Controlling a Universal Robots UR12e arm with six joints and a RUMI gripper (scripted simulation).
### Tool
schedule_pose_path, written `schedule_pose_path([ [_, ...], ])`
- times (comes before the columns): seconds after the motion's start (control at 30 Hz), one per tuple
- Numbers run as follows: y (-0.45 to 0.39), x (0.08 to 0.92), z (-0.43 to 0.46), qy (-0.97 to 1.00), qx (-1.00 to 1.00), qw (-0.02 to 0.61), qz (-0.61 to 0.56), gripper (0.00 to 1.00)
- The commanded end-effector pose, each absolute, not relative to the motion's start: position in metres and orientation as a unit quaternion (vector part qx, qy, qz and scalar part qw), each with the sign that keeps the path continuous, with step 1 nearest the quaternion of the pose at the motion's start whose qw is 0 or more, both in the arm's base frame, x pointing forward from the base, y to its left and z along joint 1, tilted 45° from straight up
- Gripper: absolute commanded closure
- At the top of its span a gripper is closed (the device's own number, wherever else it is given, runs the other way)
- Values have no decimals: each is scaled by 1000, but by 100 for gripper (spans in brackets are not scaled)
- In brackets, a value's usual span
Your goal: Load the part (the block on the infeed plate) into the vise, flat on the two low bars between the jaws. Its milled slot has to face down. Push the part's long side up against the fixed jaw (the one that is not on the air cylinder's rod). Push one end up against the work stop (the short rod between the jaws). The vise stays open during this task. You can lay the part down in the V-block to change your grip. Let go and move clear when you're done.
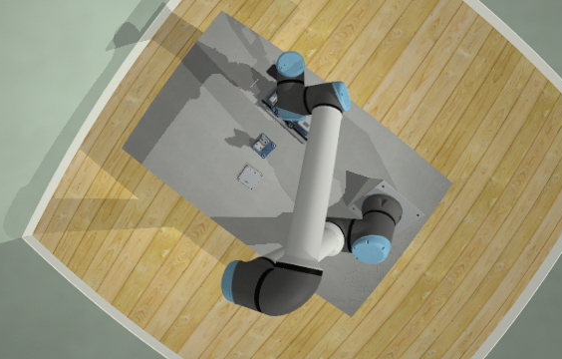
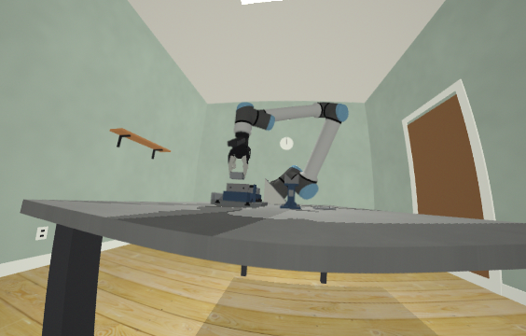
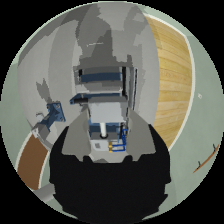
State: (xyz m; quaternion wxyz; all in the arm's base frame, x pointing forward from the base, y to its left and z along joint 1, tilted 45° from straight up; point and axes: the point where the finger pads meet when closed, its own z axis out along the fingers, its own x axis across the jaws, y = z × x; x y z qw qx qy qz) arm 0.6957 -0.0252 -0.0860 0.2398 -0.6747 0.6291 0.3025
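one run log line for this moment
phase: carry | gripper: shut on part | part: above vise, not seated | infeed plate: no part

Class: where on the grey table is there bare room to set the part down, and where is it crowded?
Bare: left of the square grey infeed plate and blue V-block. Crowded: the blue vise, under the tool gripping the grey block.
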Motion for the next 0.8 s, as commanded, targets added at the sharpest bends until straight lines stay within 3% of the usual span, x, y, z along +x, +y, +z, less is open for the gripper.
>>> schedule_pose_path([
  [0.0,-24,696,-88,629,-675,240,302,100],
  [0.77,-14,695,-97,629,-675,240,302,100],
])
